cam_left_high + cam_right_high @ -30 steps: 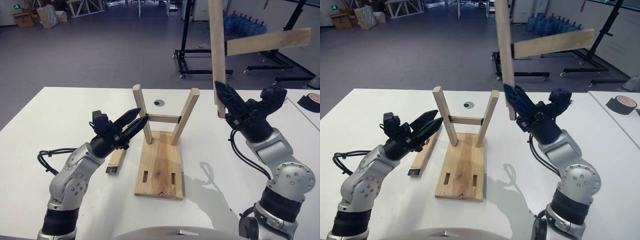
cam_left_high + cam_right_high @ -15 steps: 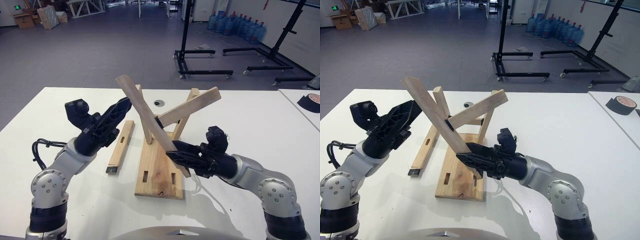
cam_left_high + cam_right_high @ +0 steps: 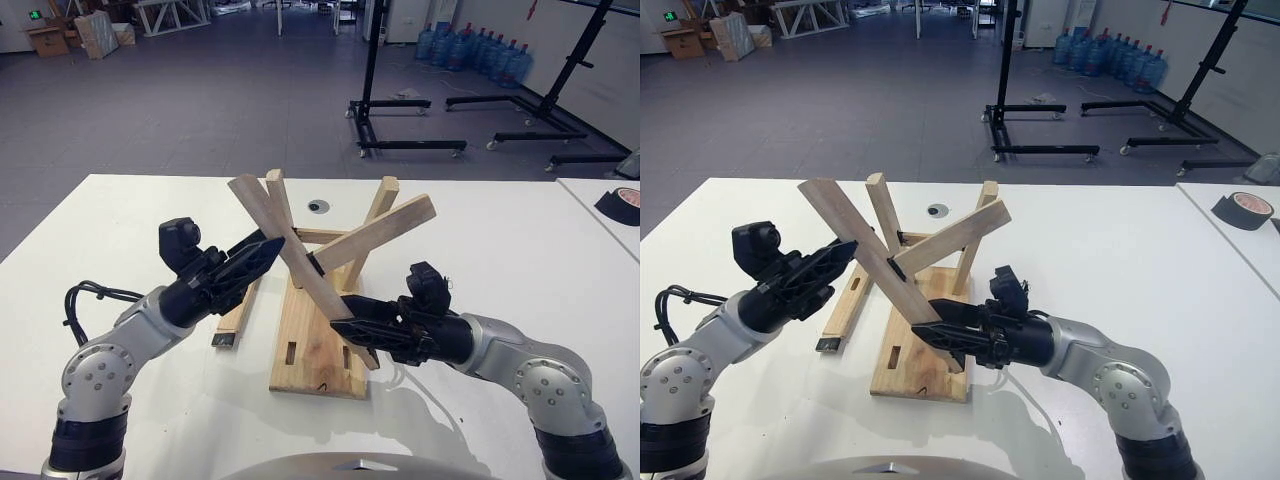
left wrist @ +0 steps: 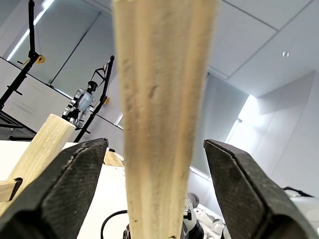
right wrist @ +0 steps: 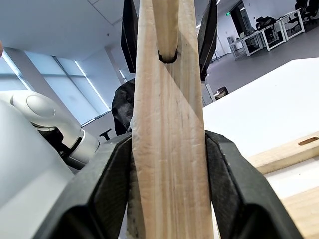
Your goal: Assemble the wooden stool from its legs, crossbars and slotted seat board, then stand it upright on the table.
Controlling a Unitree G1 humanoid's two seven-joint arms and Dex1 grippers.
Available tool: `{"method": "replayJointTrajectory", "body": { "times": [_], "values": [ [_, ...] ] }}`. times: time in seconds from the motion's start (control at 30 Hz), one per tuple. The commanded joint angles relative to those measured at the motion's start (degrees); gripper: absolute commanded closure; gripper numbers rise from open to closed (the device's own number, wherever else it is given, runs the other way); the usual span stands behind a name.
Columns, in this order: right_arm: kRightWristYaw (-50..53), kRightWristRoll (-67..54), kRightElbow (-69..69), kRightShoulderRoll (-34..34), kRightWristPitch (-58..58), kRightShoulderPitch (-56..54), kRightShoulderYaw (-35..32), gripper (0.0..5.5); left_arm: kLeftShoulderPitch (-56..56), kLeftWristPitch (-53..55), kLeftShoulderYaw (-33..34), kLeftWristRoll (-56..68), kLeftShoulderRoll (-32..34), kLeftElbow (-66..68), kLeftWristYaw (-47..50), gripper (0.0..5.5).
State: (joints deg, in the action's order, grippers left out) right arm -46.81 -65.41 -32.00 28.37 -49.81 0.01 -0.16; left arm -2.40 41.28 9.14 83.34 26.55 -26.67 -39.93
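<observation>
Left eye view shows white table (image 3: 500, 230), grey floor (image 3: 200, 100), black racks (image 3: 372, 60).

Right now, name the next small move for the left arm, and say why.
Probably close the left gripper on the tilted leg. Its fingers stand open on either side of the leg, gaps showing, while the right gripper alone clamps the lower end above the seat board. A second grip should steady it.

Silver round-jointed arms (image 3: 100, 375) — black tapered left tool (image 3: 272, 246), right tool (image 3: 342, 322).

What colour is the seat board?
The seat board is pale wood with a darker streak; best in left eye view.
</observation>
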Motion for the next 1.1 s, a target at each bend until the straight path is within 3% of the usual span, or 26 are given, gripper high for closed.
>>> {"method": "replayJointTrajectory", "body": {
  "times": [0.03, 0.2, 0.5, 0.7, 0.9, 1.1],
  "values": [
    [-1.0, 1.2, 0.1, 1.2, 0.5, 0.2, 1.0, 3.45, 0.1, 1.1, -0.5, -1.5, 1.1, -0.7, -1.2, 1.98],
    [-1.7, 1.7, 0.5, 2.0, 0.5, 0.1, 1.4, 3.45, 0.6, 1.7, -0.6, -2.0, 1.2, -0.8, -1.7, 1.98],
    [-1.7, 0.9, 0.5, 2.7, -0.5, 0.3, 1.9, 3.45, 0.9, 1.3, -0.8, -3.2, 0.8, -1.3, -2.5, 3.34],
    [-1.0, 1.1, 0.9, 3.0, -0.7, 0.2, 2.0, 3.45, 1.6, 0.3, -0.4, -4.1, 0.4, -1.8, -5.0, 3.51],
    [1.3, 1.4, 2.7, 3.2, -1.2, 0.1, 1.5, 2.21, 1.5, -1.7, 0.8, -7.1, 0.3, 0.2, -6.7, 3.51],
    [-0.1, -3.5, 1.5, 8.9, -2.2, 7.2, -7.9, 1.21, 1.2, -3.9, 7.1, -12.6, 5.5, 4.0, -9.6, 3.51]
  ]
}}
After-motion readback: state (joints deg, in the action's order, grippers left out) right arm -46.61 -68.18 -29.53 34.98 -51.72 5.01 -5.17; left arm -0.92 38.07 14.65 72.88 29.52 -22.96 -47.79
